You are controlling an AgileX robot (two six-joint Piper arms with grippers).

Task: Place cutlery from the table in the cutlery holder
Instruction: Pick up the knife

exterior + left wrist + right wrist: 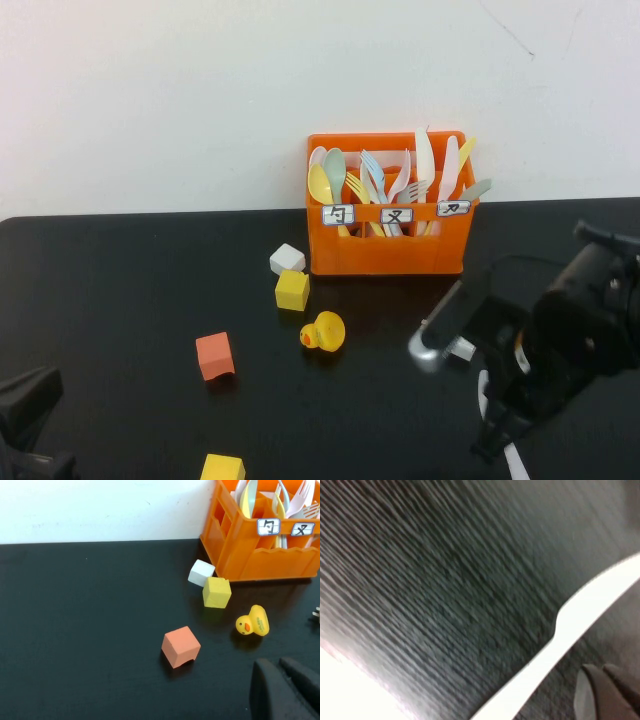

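The orange cutlery holder (388, 250) stands at the back of the black table (130, 300), holding several spoons, forks and knives. It also shows in the left wrist view (260, 562). A pale knife (555, 650) lies flat on the table; its colour looks whitish here. In the high view both its ends show, above and below my right gripper (490, 445). My right gripper (598, 672) is low over the table just beside the knife, fingers together, holding nothing. My left gripper (274, 664) is shut and empty at the near left (30, 420).
A white cube (287, 259), a yellow cube (292, 289), a yellow duck (324, 332), an orange cube (214, 356) and another yellow cube (222, 468) lie left of centre. A silvery-white plug (436, 350) lies by the right arm.
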